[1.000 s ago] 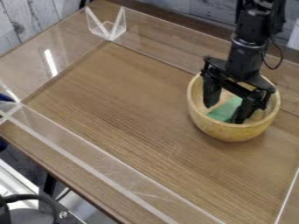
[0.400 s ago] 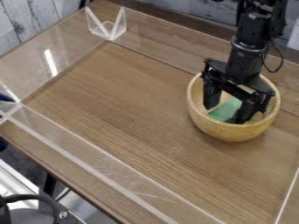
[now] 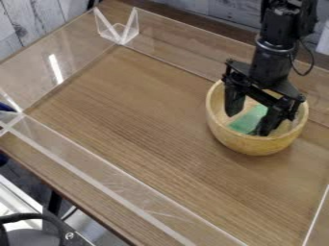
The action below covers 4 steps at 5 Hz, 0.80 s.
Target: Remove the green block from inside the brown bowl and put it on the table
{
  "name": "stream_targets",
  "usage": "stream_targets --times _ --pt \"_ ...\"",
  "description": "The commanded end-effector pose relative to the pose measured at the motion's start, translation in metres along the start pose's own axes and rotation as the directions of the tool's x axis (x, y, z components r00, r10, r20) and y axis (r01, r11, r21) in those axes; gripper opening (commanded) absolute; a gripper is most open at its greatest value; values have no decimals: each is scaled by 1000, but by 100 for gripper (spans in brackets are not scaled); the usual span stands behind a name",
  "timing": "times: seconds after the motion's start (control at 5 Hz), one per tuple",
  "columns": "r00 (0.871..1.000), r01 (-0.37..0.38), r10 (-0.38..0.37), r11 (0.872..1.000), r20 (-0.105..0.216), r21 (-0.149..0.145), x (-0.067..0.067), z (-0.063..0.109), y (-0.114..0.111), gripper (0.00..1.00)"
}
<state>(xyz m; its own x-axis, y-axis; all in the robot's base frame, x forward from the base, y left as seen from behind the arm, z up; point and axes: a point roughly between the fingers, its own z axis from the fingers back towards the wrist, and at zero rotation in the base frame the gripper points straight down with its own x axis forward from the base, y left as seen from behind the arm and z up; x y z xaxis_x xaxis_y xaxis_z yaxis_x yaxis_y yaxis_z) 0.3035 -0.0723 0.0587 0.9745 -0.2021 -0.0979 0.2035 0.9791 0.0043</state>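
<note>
My fingers point straight down into the bowl, spread as wide as they go and gripping nothing. The block lies on the bowl's pale floor, showing as a green patch between and just below my two fingertips; whether the tips already touch it cannot be told from this view. The bowl stands on the worktop near its right-hand side, with its near rim just beyond my tips toward the camera and its far rim hidden behind my wrist.

Progress: only the approach is done. I judge that my fingers are lowered inside the bowl's walls and straddle the block, which puts the task at its first stage. The block is not yet grasped, not lifted, and still fully inside the bowl.

Remaining: closing on the block, raising it clear of the thick rim, carrying it sideways over bare wood, and setting it down. A broad stretch of worktop lies to the left of my fingers in the picture, well apart from the bowl, and would serve as a place to put it. Low clear walls edge the worktop.
</note>
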Motion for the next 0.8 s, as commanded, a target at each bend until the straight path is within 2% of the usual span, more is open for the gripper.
stream_targets --times 0.0,0.6 --pt "997 9 -9 1000 82 1 6 21 -1 100" --pt "997 16 -17 1000 81 2 9 12 -1 100"
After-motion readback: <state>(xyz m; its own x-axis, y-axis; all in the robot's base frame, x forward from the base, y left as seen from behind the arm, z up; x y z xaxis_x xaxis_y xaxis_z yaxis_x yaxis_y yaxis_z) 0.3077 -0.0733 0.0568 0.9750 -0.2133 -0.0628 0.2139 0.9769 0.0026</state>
